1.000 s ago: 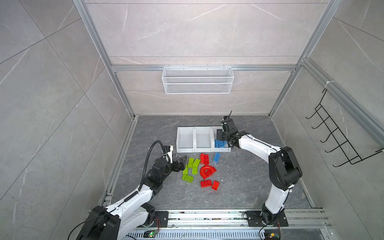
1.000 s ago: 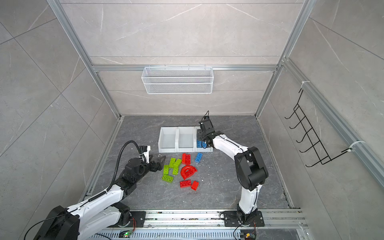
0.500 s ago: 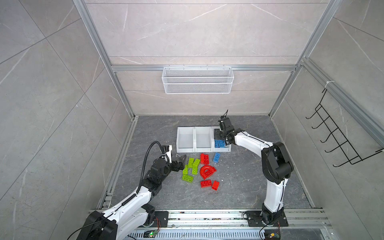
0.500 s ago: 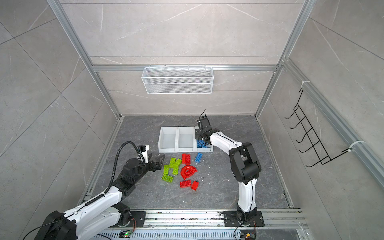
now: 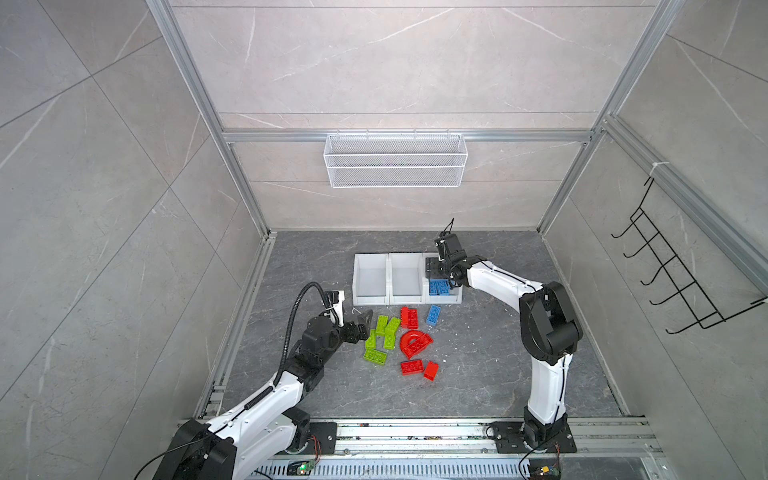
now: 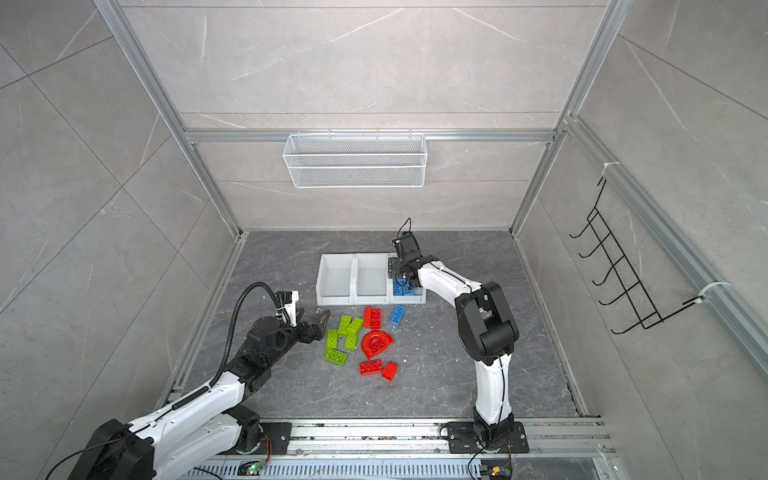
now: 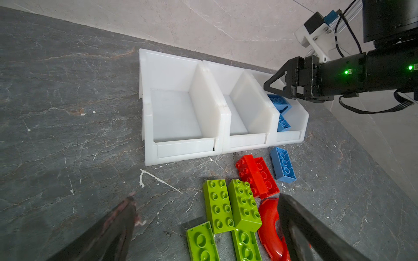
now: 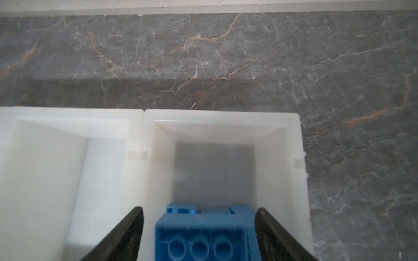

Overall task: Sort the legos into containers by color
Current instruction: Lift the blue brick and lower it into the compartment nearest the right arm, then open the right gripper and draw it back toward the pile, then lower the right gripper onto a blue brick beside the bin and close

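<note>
Three white containers stand side by side: left [image 5: 358, 286], middle [image 5: 392, 286] and right [image 5: 459, 296]. My right gripper [image 5: 433, 271] [image 8: 199, 210] hangs open over the right one. A blurred blue lego [image 8: 199, 239] sits between its fingers, with a gap on each side, above other blue legos [image 7: 282, 123]. A single blue lego [image 5: 433, 314] lies on the floor. Beside it are several red legos [image 5: 409, 318], a red arch [image 5: 415, 343] and several green legos [image 5: 382, 326]. My left gripper [image 5: 368, 323] [image 7: 205, 198] is open just above the green legos, holding nothing.
The left and middle containers hold nothing. A wire basket [image 5: 395, 160] hangs on the back wall and a black hook rack [image 5: 681, 278] on the right wall. Aluminium frame rails [image 5: 245, 316] edge the dark stone floor [image 5: 490, 365].
The right gripper's jaws have widened over the right container, freeing the blue lego, and that arm's elbow has swung left. The left arm has barely moved.
</note>
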Motion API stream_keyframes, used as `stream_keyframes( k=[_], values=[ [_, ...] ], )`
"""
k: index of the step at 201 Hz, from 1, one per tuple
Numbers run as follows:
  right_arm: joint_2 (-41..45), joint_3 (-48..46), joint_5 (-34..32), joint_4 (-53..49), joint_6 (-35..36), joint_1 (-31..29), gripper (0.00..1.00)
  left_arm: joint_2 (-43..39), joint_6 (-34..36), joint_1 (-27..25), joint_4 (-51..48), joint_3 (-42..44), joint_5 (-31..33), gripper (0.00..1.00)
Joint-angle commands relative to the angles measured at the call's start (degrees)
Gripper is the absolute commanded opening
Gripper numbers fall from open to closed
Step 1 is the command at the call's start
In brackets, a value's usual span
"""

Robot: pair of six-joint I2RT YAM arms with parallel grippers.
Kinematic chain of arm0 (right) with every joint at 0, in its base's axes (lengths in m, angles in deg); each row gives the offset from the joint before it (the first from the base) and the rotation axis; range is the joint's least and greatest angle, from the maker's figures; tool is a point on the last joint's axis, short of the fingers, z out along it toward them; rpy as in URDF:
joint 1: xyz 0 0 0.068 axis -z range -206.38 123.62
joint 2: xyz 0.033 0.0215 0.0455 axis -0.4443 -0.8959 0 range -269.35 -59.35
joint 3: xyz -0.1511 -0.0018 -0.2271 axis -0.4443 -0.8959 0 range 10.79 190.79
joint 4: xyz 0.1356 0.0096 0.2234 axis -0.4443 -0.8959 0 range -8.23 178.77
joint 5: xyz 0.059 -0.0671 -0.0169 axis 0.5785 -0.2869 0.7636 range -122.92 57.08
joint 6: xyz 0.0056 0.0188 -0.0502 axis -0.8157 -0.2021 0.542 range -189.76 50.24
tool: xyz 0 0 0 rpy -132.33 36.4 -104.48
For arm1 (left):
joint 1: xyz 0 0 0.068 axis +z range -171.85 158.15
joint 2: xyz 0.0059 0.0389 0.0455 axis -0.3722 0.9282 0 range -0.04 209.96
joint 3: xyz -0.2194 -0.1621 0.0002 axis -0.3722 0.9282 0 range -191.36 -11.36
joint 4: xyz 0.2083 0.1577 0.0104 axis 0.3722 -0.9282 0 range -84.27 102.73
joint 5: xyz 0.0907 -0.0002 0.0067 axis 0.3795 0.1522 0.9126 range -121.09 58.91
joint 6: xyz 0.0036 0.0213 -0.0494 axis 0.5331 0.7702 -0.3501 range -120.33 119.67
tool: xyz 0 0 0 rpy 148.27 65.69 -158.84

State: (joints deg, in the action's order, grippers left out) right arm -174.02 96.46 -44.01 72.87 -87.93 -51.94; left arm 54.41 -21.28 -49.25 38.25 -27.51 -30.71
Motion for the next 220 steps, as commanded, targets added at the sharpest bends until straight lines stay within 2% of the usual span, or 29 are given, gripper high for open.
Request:
stream_keyframes(
  k=[1, 20, 44, 56, 67, 91, 103, 132, 165, 207, 220],
  values=[
    [0.4, 1.8, 0.3, -2.5, 0.6, 0.2, 0.87, -1.9, 1.7, -0.1, 0.9, 0.3, 1.8, 1.00],
    [3.1, 0.8, 1.2, -3.1, 0.8, 0.2, 0.88, -2.3, 1.8, 0.0, 0.8, 0.3, 2.0, 1.00],
    [11.4, -5.2, 3.5, -3.3, -1.2, -0.4, 0.82, -2.5, 1.9, -0.1, 0.3, 0.2, 2.1, 1.00],
    [17.2, -10.2, 3.0, -2.8, -4.2, -1.4, 0.81, -3.2, 1.8, 0.0, -0.2, -0.1, 1.2, 1.00],
    [22.4, -14.8, 1.9, -5.9, -11.1, -2.2, 0.80, -4.1, 2.3, -0.1, -0.8, -0.5, -1.0, 1.00],
    [32.2, -34.8, -4.8, 10.6, -21.4, -9.3, 0.77, -5.4, 3.7, -0.1, -1.9, -1.1, -2.1, 1.00],
    [31.7, -36.6, -6.7, 10.8, -22.2, -10.7, 0.76, -5.3, 4.0, -0.1, -1.3, -0.5, -1.2, 1.00],
    [27.5, -35.2, -5.8, 5.4, -20.5, -11.8, 0.78, -2.4, 4.2, 0.0, -0.1, -0.1, 0.6, 1.00],
    [22.5, -28.8, -6.2, -4.7, -18.2, -11.8, 0.79, -0.2, 3.0, 0.0, 0.0, -1.3, -1.5, 1.00],
    [21.9, -32.3, -1.3, 1.0, -19.9, -12.1, 0.77, -0.5, 2.9, -0.1, 0.2, -1.0, -1.2, 1.00],
    [20.2, -31.0, -2.8, 0.6, -20.2, -13.3, 0.76, -0.4, 3.1, -0.1, 0.1, -1.0, -0.8, 1.00]
  ],
)
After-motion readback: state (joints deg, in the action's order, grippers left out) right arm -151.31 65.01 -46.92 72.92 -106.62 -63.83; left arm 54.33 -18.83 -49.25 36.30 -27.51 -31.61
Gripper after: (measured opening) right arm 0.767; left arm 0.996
